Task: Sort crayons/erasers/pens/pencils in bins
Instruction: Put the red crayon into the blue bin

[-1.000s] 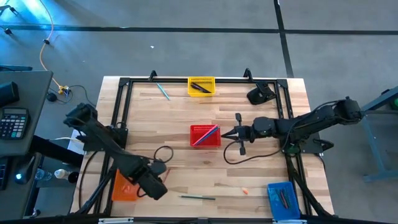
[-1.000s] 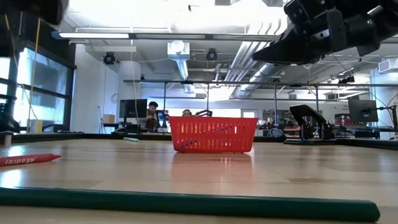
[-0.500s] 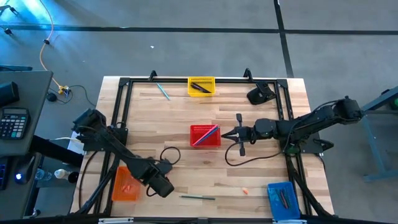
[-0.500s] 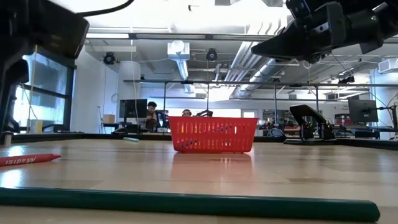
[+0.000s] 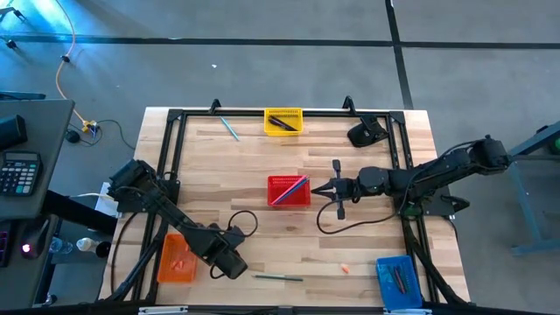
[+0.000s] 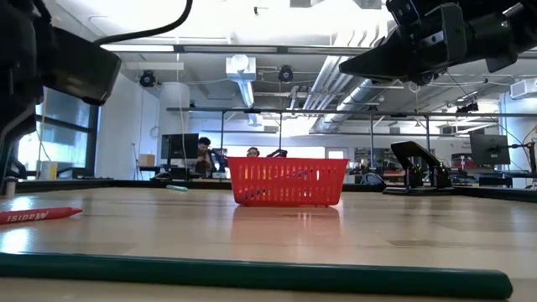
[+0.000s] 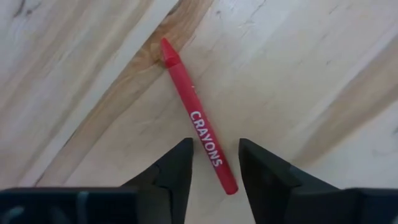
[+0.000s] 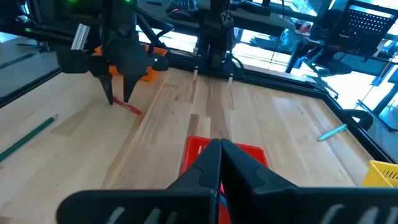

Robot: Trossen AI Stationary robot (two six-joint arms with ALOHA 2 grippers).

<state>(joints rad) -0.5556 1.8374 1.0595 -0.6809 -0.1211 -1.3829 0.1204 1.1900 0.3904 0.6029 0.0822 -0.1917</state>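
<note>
Table (image 5: 262, 236): wood top, black frame round the edge. Four bins on it. Red bin (image 5: 288, 191) sits mid-table with pencils inside, pink and blue visible; in the low view only its mesh wall shows, contents hard to read. Yellow bin (image 5: 283, 122) at the far edge holds dark pens. Blue bin (image 5: 397, 278) at the near right corner, cut by the frame bottom, has a couple of dark sticks in it, type unclear. Orange bin (image 5: 176, 260) near left, partly hidden by the left arm, a small orange bit inside, can't tell what.

Left gripper (image 7: 214, 168) hangs fingers-down just right of the orange bin, jaws narrowly apart, straddling the lower end of a red crayon (image 7: 198, 115) lying flat on the wood. No clear contact, gaps visible on both sides. Crayon not visible from above, arm covers it. In the right wrist view it's a thin red streak at the fingertips.

Right gripper (image 5: 316, 189) just right of the red bin, pointing at it, jaws closed, nothing held.

Loose items: green pencil (image 5: 278, 277) near edge, centre. Teal pencil (image 5: 229, 129) far left, beside the yellow bin. Eraser (image 5: 346, 269) near edge, right of the green pencil, tiny speck.
</note>
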